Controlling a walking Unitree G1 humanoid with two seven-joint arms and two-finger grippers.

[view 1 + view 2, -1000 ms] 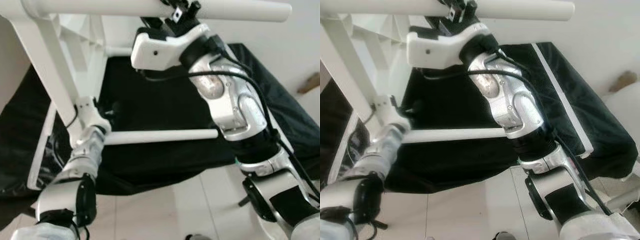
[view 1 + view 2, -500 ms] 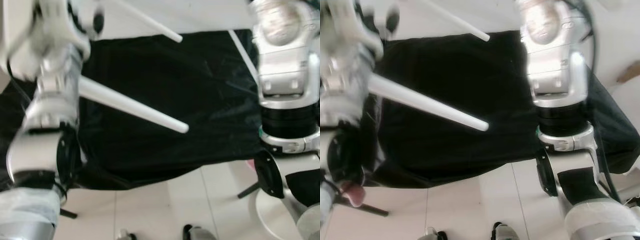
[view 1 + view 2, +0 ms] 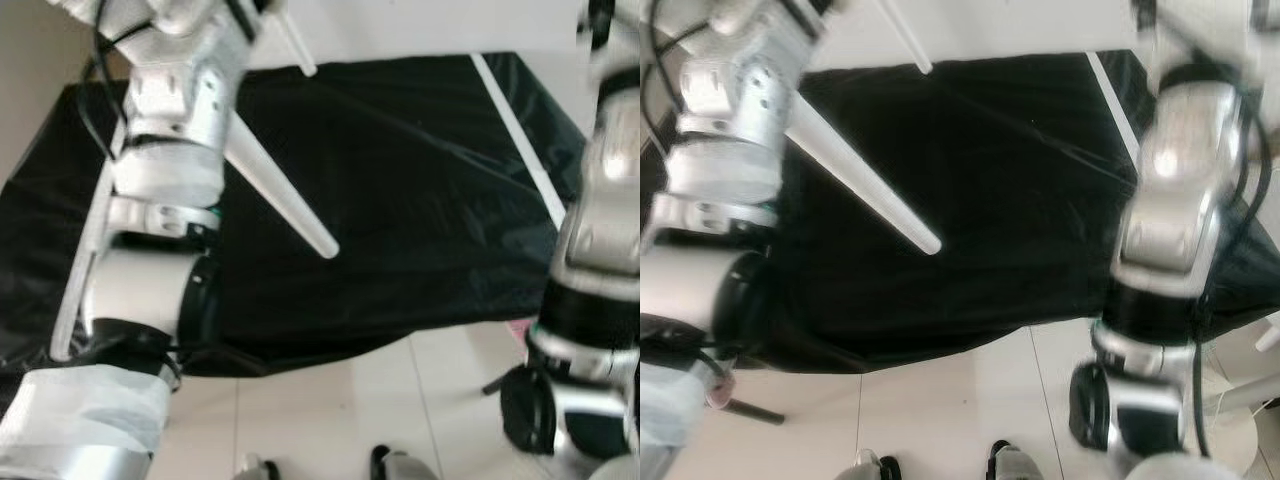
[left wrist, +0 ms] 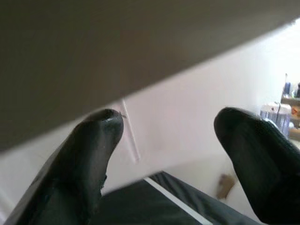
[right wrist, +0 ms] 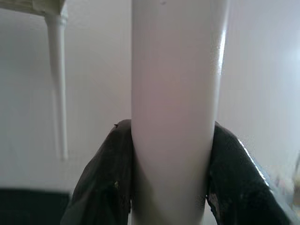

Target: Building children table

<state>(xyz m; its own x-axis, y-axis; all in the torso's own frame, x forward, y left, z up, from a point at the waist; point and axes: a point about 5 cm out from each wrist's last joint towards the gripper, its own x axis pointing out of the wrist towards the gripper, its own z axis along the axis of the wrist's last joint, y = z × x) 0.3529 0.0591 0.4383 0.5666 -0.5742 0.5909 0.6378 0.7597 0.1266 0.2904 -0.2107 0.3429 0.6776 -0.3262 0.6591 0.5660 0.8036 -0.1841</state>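
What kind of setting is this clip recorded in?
Probably an indoor room in a home, used here as an assembly spot: pale tiled floor, a plain light wall, and a work surface draped in black cloth beneath white table legs.

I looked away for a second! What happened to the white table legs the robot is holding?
The left arm swung upward and the right arm moved sideways. The long round white table leg, level a second ago, now slants down over the black cloth-covered surface. The right gripper stays clamped on a white round leg; the left gripper is open. The cloth stayed put.
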